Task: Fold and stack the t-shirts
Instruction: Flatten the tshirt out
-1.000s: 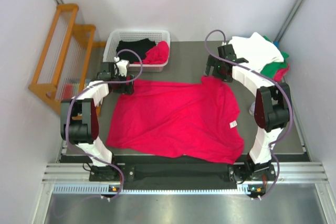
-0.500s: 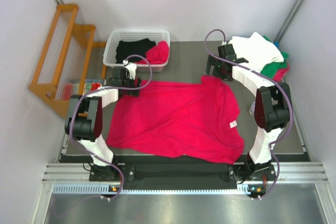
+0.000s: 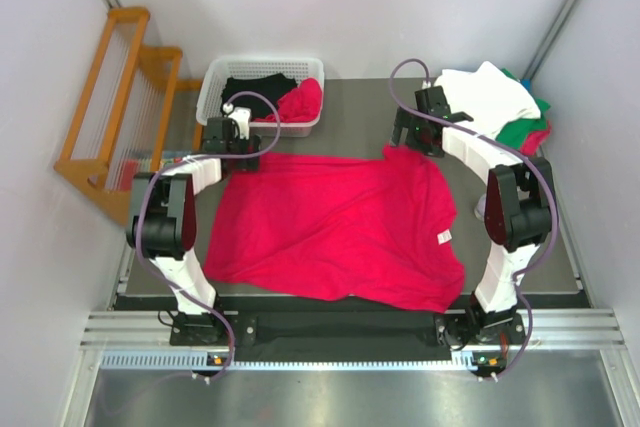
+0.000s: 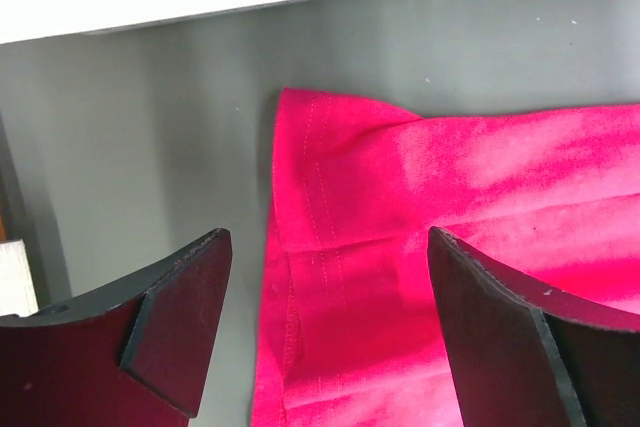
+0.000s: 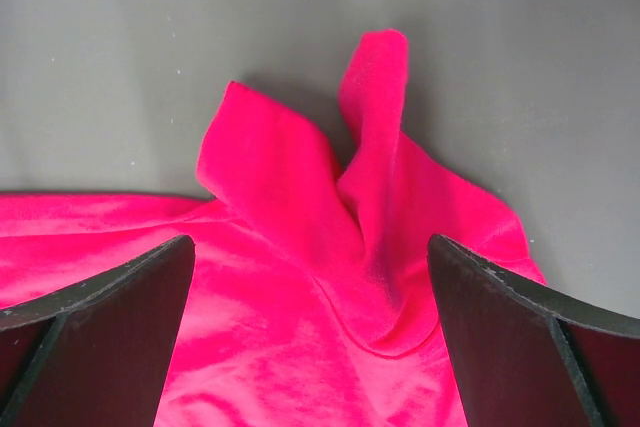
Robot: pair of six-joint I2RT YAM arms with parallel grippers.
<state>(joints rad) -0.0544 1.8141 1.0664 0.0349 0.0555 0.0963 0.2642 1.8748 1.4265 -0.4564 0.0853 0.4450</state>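
A: How far along is the folding?

B: Barely begun for this one. The red t-shirt (image 3: 335,232) lies spread flat across the middle of the tabletop (image 3: 365,117), unfolded. A pile of shirts (image 3: 497,105), white on top with green and red beneath, sits at the far right corner, so some look done.

A: What is left?

B: The basket (image 3: 262,95) at the far left edge holds a black shirt (image 3: 256,93) and a red one (image 3: 304,101), apparently waiting.

A: And the arms?

B: The left gripper (image 4: 325,322) hangs with jaws wide apart over the shirt's far left corner, gripping nothing. The right gripper (image 5: 310,332) is likewise wide open over the crumpled far right corner, empty.
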